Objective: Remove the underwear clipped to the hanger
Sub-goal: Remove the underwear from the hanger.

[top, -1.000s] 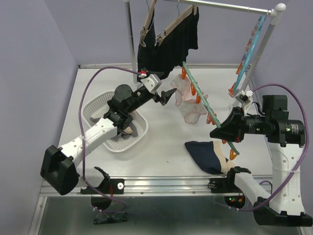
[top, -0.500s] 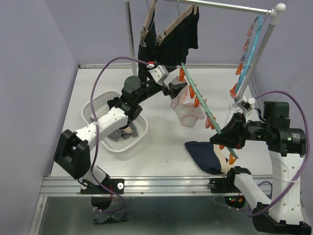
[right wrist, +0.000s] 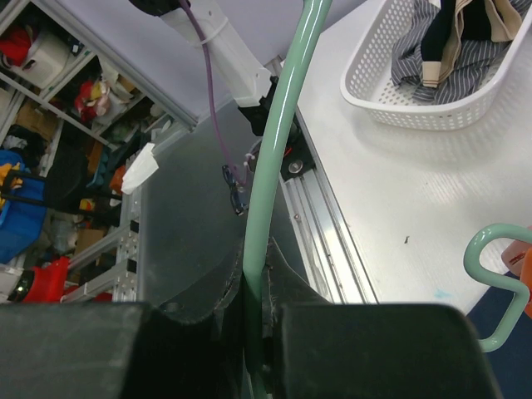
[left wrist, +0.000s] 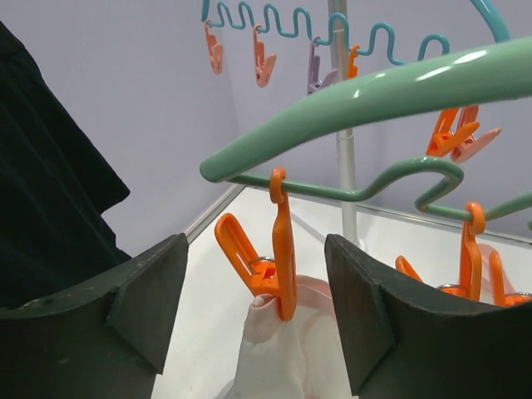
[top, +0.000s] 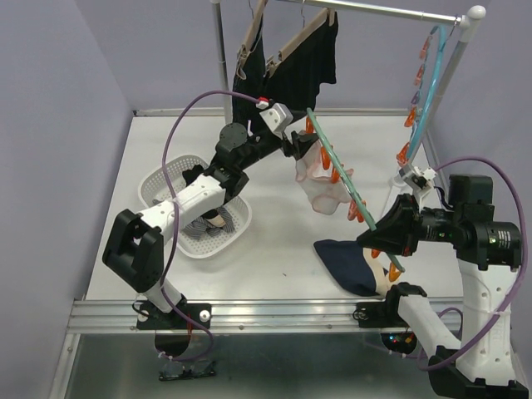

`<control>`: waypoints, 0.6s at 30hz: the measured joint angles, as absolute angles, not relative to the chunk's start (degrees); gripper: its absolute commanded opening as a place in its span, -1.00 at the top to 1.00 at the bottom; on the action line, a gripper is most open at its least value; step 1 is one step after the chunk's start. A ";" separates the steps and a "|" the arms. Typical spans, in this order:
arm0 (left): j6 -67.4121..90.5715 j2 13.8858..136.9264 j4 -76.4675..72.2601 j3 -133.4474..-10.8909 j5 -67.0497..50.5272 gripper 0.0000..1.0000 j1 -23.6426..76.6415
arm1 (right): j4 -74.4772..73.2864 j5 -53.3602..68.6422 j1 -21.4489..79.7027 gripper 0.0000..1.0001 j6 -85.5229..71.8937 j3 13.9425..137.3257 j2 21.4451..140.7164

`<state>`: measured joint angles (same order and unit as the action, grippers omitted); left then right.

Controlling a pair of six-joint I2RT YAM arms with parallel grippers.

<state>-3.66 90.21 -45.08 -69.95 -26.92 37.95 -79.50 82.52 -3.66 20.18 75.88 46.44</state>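
Table [top: 274,249]: white, lying under the hanger [top: 332,162]. Rack [top: 374,10]: a steel rail behind and above the hanger's far end. Black shorts [top: 303,62]: two, on wooden hangers on that rail, just beyond the hanger's far tip. Basket [top: 162,179]: white mesh, well left of the hanger, holding a striped piece [right wrist: 432,66]. Hanger: a long green bar with orange clips, slanting from near right to far left. Navy piece [top: 345,262]: loose on the table below the hanger's near end. White-pink piece [top: 320,183]: hangs from the hanger's far half, its corner pinched in the end clip [left wrist: 262,266]. Right gripper [top: 378,229]: at the hanger's near end, fingers pressed tight on the bar. Left gripper [top: 298,148]: at the hanger's far end, fingers [left wrist: 141,291] spread either side of the end clip and touching neither clip nor cloth. Step in hand, as judged: freeing the white-pink piece. To do it well, bring the spread fingers to the clip's upper arms and squeeze them, so that its jaws open and the cloth drops free, while the right gripper keeps the bar steady.
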 measured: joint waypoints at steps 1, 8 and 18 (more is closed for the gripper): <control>-3.44 90.45 -45.06 -70.22 -26.98 -0.38 37.95 | -79.46 82.52 -3.66 0.99 19.94 75.81 46.44; -1.85 90.76 -45.28 -71.96 -28.29 0.62 37.95 | -78.91 82.54 -3.66 0.99 18.52 74.06 45.93; -1.63 90.67 -45.63 -71.83 -28.62 0.42 38.13 | -73.80 83.09 -3.66 0.99 13.76 71.81 44.58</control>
<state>-1.63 90.67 -45.63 -71.83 -28.62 38.13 -73.80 83.09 -3.66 13.76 71.81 44.58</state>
